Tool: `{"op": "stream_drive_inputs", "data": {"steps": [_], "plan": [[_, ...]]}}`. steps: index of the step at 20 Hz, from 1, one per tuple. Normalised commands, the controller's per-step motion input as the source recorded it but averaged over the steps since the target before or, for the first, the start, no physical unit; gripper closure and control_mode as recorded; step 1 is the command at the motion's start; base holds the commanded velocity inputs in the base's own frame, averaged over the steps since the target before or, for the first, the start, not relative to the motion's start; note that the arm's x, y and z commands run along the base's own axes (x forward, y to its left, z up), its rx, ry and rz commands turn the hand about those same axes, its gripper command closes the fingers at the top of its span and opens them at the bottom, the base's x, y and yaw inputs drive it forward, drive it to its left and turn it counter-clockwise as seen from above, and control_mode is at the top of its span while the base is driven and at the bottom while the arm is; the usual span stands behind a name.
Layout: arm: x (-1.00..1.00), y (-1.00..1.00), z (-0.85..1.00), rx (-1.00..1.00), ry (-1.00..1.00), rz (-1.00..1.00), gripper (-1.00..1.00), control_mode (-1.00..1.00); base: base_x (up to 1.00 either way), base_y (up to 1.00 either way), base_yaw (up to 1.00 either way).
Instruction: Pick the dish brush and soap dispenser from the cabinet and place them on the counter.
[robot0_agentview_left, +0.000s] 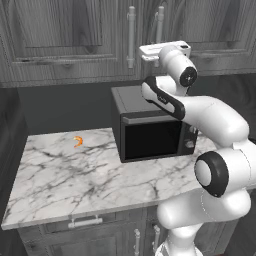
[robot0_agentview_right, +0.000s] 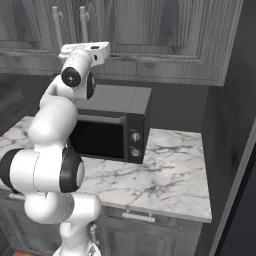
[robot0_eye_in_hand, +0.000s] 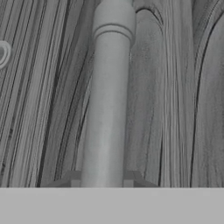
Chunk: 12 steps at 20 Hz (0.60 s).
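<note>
The gripper (robot0_eye_in_hand: 103, 180) is up at the wall cabinet (robot0_agentview_left: 60, 35), its jaws closed around a long silver bar handle (robot0_eye_in_hand: 107, 100) — a smooth, matte cylinder with a stepped collar near its end, running straight up the hand view between the two dark finger tips. Behind the handle lies the door's dark grey wood grain, fine parallel streaks bending around a raised panel edge. In the left base view the white hand sits at the lower end of the right-hand door's handle, with a second bar handle (robot0_agentview_left: 131, 36) just beside it on the neighbouring door; both doors are shut, so the dish brush and soap dispenser cannot be seen. Below, the worktop (robot0_agentview_left: 65, 175) is a wide white marble slab with grey veins, carrying a boxy dark microwave (robot0_agentview_left: 150, 132) with a glossy black door and two round knobs, and — well apart to its left — a small orange curled item (robot0_agentview_left: 78, 142).
</note>
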Motion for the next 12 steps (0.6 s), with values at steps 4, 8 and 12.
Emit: {"op": "stream_drive_inputs", "data": {"steps": [4, 8, 12], "plan": [[0.06, 0.23, 0.0, -0.01, 0.0, -0.02, 1.0, -1.0, 0.0, 0.0, 0.0], [0.16, 0.13, 0.0, 0.0, 0.03, -0.01, 1.0, -1.0, 0.0, 0.0, 0.0], [0.03, 0.03, 0.0, 0.0, 0.1, 0.0, 1.0, -1.0, 0.0, 0.0, 0.0]]}}
